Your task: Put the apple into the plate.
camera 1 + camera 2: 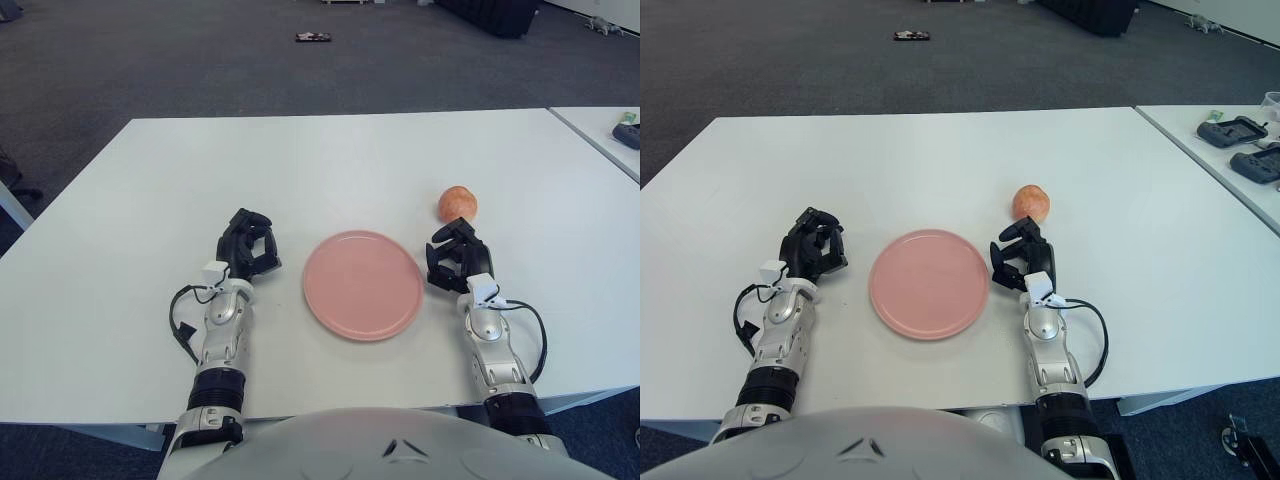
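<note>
An orange-red apple (458, 203) sits on the white table (330, 160), to the right of and a little beyond a pink plate (362, 284). The plate lies empty near the table's front edge. My right hand (455, 256) rests on the table just right of the plate and just short of the apple, fingers curled, holding nothing. My left hand (247, 244) rests on the table left of the plate, fingers curled and empty.
A second white table (1230, 150) stands at the right with dark devices (1230, 130) on it. A small dark object (312, 38) lies on the grey carpet far beyond the table.
</note>
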You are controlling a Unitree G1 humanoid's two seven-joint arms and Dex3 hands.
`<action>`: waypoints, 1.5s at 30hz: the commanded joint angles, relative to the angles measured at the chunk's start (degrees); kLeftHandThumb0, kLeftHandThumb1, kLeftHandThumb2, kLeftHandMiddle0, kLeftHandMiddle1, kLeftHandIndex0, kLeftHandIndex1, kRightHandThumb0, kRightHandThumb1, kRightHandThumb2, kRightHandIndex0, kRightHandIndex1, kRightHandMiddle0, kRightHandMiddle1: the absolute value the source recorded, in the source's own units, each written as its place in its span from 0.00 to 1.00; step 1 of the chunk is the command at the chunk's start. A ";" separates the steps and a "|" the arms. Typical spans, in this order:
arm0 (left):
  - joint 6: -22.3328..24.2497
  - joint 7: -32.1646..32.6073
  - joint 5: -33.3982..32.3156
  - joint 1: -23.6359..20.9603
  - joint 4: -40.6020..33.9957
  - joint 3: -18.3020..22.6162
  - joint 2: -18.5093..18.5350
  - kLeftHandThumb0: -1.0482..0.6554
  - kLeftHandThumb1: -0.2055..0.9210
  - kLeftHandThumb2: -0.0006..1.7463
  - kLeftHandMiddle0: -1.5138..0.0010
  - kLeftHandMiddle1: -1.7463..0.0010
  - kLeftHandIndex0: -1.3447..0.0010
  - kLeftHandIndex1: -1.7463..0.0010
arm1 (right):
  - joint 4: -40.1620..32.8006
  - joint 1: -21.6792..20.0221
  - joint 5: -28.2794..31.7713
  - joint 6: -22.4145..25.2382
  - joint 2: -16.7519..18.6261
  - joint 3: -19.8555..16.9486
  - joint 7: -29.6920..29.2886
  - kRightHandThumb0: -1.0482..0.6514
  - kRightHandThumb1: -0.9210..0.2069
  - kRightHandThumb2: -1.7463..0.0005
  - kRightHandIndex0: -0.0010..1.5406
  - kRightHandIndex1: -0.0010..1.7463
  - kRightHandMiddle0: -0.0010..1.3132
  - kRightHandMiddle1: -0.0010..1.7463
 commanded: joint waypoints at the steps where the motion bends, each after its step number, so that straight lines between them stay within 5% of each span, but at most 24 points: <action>1: 2.55 0.43 -0.39 1.68 2.57 0.28 -0.22 0.31 0.40 0.81 0.22 0.00 0.50 0.00 | 0.13 -2.82 -0.59 0.43 -1.56 -1.43 -0.60 0.37 0.36 0.38 0.49 0.86 0.35 1.00; 6: 2.37 0.32 -0.29 1.62 2.83 0.26 -0.16 0.31 0.39 0.82 0.22 0.00 0.49 0.00 | -1.88 -4.64 -3.01 -0.39 -2.63 -1.24 -1.69 0.39 0.24 0.48 0.39 0.85 0.27 1.00; 10: 2.06 0.01 -0.52 1.59 3.07 0.35 -0.19 0.31 0.39 0.82 0.21 0.00 0.49 0.00 | -2.95 -5.75 -10.27 -1.57 -6.48 0.62 -3.23 0.41 0.05 0.65 0.12 0.75 0.17 1.00; 11: 1.99 -0.06 -0.57 1.59 3.10 0.36 -0.20 0.31 0.39 0.82 0.21 0.00 0.49 0.00 | -2.82 -5.98 -11.74 -1.64 -7.21 0.93 -3.71 0.34 0.08 0.62 0.08 0.67 0.11 0.89; 15: 1.82 -0.10 -0.59 1.58 3.19 0.36 -0.20 0.31 0.39 0.82 0.21 0.00 0.49 0.00 | -1.88 -7.51 -15.80 -1.48 -9.42 1.60 -5.47 0.25 0.20 0.48 0.02 0.54 0.03 0.72; 22: 1.77 0.00 -0.58 1.77 2.91 0.33 -0.31 0.32 0.40 0.81 0.22 0.00 0.50 0.00 | 4.02 -13.65 -20.26 -1.34 -13.57 2.41 -7.61 0.12 0.26 0.51 0.00 0.13 0.00 0.36; 25: 1.85 0.17 -0.44 1.93 2.65 0.23 -0.38 0.32 0.40 0.81 0.22 0.00 0.50 0.00 | 5.84 -15.51 -20.60 -0.39 -14.50 2.68 -7.45 0.07 0.28 0.54 0.00 0.04 0.00 0.15; 30: 2.02 0.41 -0.26 2.19 2.19 0.12 -0.49 0.32 0.40 0.81 0.23 0.00 0.50 0.00 | 7.00 -17.41 -21.39 1.80 -15.18 3.32 -7.55 0.03 0.31 0.57 0.00 0.01 0.00 0.02; 45: 2.03 0.19 -0.35 2.53 1.68 0.04 -0.58 0.32 0.40 0.81 0.22 0.00 0.50 0.00 | 9.42 -24.37 -23.16 10.40 -17.23 5.57 -5.01 0.00 0.40 0.60 0.00 0.00 0.00 0.00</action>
